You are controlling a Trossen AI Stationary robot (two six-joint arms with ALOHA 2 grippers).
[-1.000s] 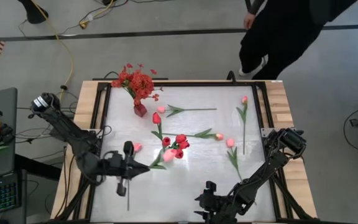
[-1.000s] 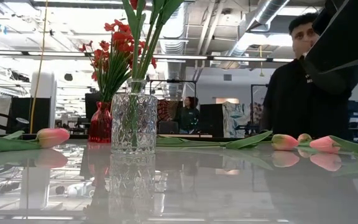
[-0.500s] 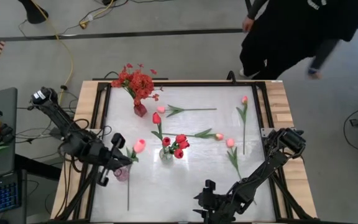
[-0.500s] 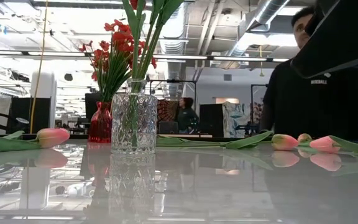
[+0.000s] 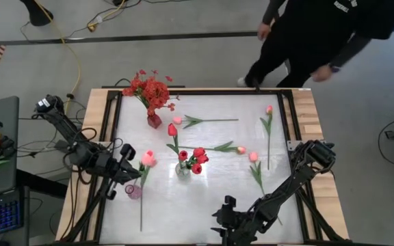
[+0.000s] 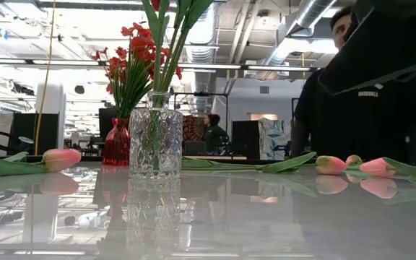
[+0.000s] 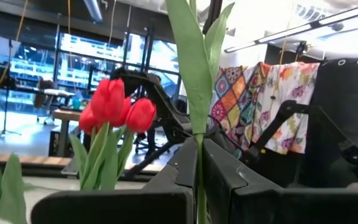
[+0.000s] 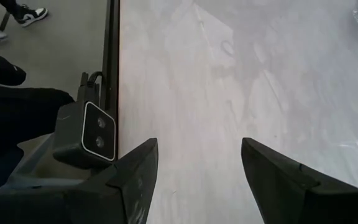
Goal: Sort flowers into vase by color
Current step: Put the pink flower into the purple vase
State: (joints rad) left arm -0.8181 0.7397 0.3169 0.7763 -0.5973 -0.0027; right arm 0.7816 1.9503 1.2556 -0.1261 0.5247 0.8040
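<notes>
Left of frame centre, my left gripper (image 5: 130,171) has its jaws clamped on a pink tulip's thin green stem (image 7: 198,168), bud (image 5: 147,158) raised. Clear cut-glass vase (image 5: 182,169) with red tulips (image 5: 197,158) stands mid-surface. My right gripper (image 8: 194,163) waits at lower centre, jaws wide, holding nothing.

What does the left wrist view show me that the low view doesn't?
Only the left wrist view shows the left end effector shut on a green flower stem. Only the low view shows the red vase of red sprays, pink tulips lying on the table, and a person. Both show the red tulips' stems in the clear vase.
</notes>
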